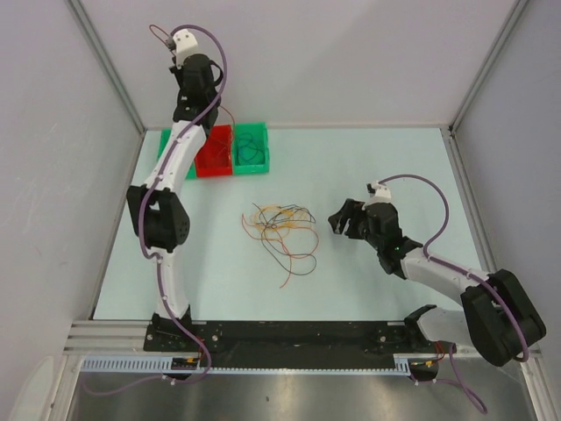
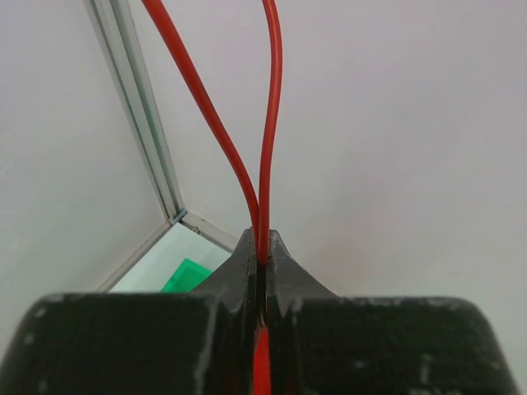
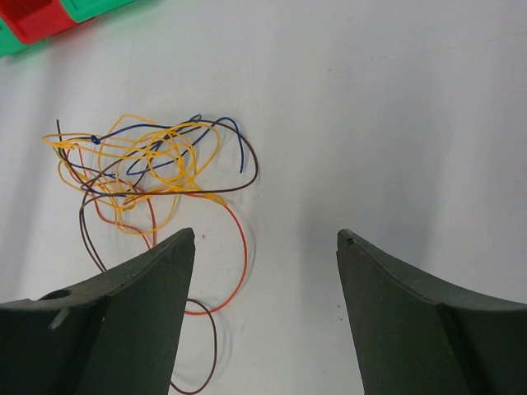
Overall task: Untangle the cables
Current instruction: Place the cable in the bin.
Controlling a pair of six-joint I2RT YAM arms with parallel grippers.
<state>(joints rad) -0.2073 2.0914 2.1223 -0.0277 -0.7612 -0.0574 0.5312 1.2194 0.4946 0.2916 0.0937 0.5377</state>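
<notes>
The cables point(image 1: 279, 230) lie as a loose tangle of yellow, orange, blue, brown and black wires mid-table, also visible in the right wrist view point(image 3: 148, 164). My right gripper point(image 1: 344, 219) hovers just right of the tangle, its jaws wide open point(image 3: 265, 239) over bare table with nothing between them. An orange loop point(image 3: 239, 255) and a brown loop point(image 3: 206, 346) curl by its left finger point(image 3: 156, 288). My left gripper point(image 1: 175, 54) is raised high at the back left, shut point(image 2: 261, 243) on a red cable point(image 2: 270, 123). Two strands of it rise from the jaws.
Three small bins, green point(image 1: 169, 149), red point(image 1: 215, 151) and green point(image 1: 251, 147), stand side by side at the back left under the raised left arm. White walls with metal corner posts point(image 2: 148, 123) enclose the table on three sides.
</notes>
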